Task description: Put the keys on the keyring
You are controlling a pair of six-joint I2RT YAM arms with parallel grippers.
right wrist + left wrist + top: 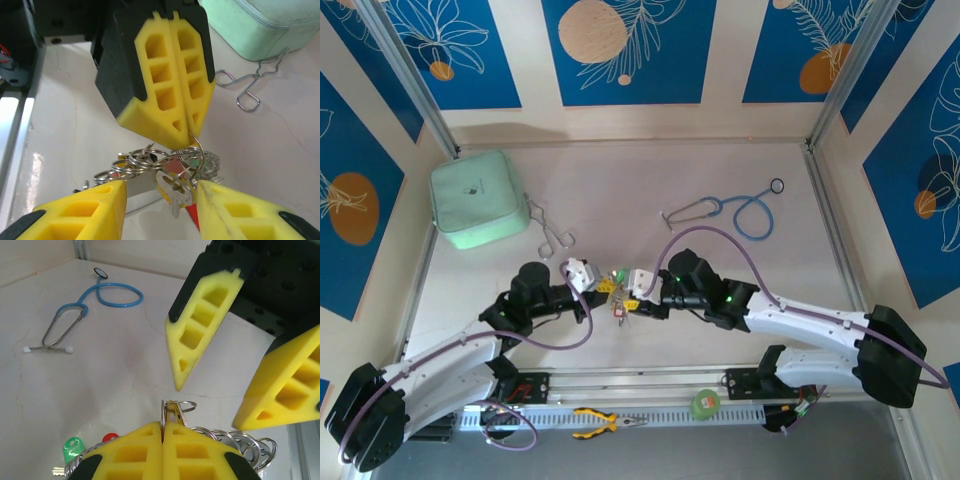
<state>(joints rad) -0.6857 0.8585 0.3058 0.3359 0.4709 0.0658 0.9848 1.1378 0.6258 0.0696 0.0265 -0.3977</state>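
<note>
Currently: left gripper (pixel 190 137) clenched on thin silvery keyring (pixel 150 159); right gripper (pixel 161 187) parted astride silvery tagged keys (pixel 174 197). Risk: skewed closure yanking keyring free.

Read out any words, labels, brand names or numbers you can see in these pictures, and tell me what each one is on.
No text here can be read.
On the mint green case, a small dark mark on the lid: too small to read.
On the keys and the keyring: no legible stamping or numbers.
</note>
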